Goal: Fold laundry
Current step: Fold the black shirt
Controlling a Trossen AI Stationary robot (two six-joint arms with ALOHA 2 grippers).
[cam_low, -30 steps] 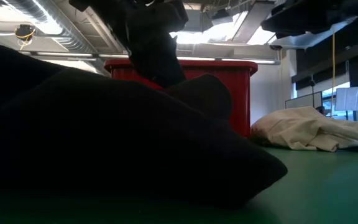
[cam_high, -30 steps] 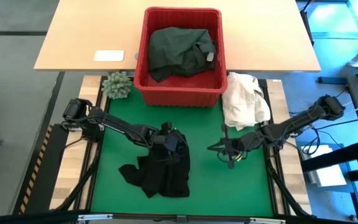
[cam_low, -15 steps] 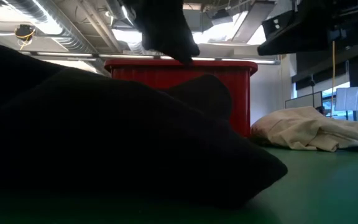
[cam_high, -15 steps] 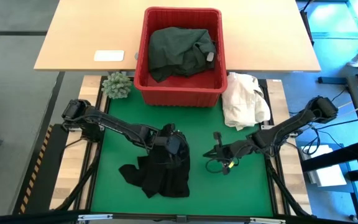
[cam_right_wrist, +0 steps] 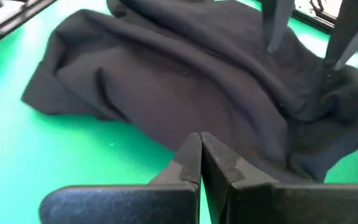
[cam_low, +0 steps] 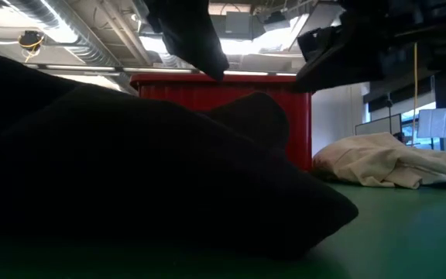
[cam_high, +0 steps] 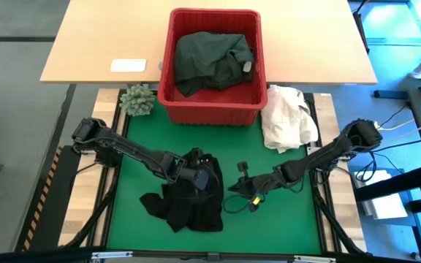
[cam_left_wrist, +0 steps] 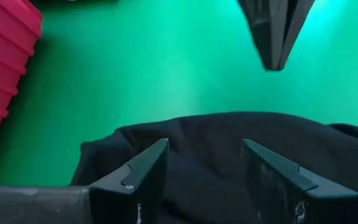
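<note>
- Your left gripper (cam_high: 203, 177) hangs over the black garment (cam_high: 185, 199), its fingers (cam_left_wrist: 143, 176) spread apart with nothing between them.
- Your right gripper (cam_right_wrist: 199, 163) is clenched empty, just beside the garment's edge.
- The garment lies crumpled on the green worktop (cam_high: 283, 219); a dark green garment (cam_high: 210, 60) sits heaped in the red basket (cam_high: 168, 80).

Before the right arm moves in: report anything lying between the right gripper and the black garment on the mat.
Nothing visible. The right gripper, fingers shut, sits just beside the black garment with only bare green mat between them. The left gripper, fingers open, is over the garment's top edge.
</note>
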